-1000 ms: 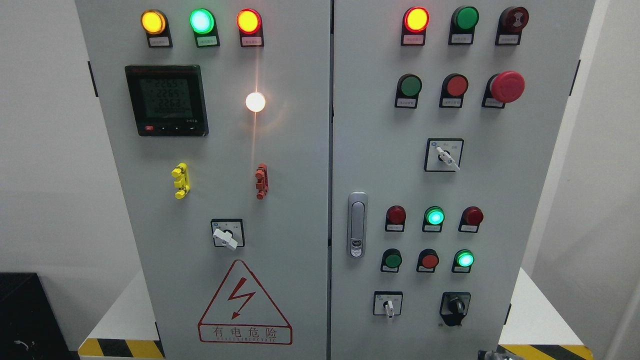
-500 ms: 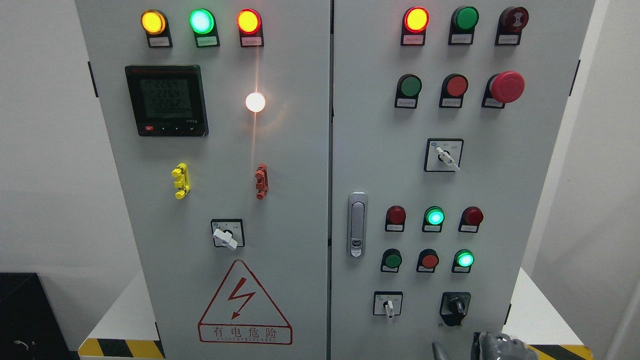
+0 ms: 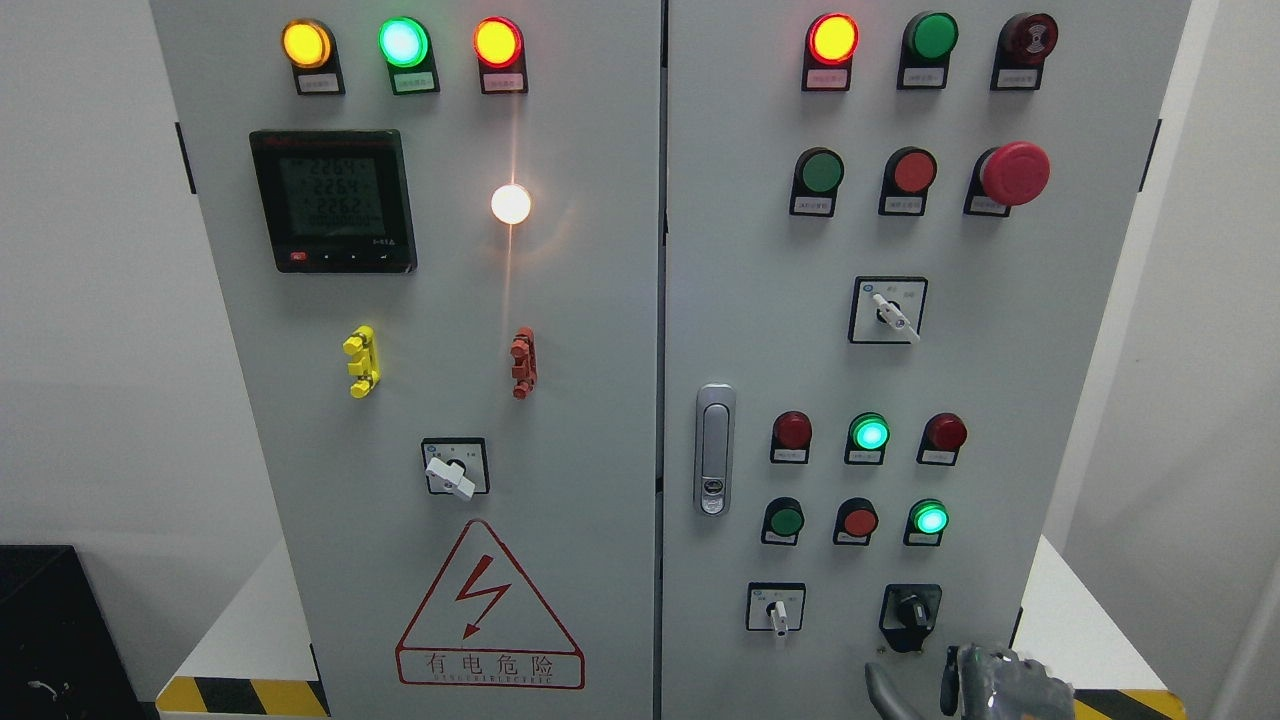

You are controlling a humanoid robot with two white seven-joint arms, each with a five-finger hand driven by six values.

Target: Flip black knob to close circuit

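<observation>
Head view of a grey two-door electrical cabinet [image 3: 560, 300]. The black knob [image 3: 911, 608], a rotary selector on a black plate, sits at the lower right of the right-hand door, to the right of a white-handled selector switch [image 3: 777, 610] and below a row of three round indicators. Its short grip bar reads as roughly upright, though it is too small to tell the exact setting.

The right hand [image 3: 975, 685] enters at the bottom edge, right of centre. It lies just below the knob and slightly to its right, apart from it and not touching. Two dark fingers [image 3: 880, 690] point upward toward the panel and appear loosely spread, holding nothing; the rest of the hand is cut off by the frame edge. The left hand does not appear.

Judged from this layout, the task is at the approach stage: the right hand is the nearer one, and the coming move calls for a short rise up and slightly leftward before the fingers close across the knob's grip bar.
</observation>
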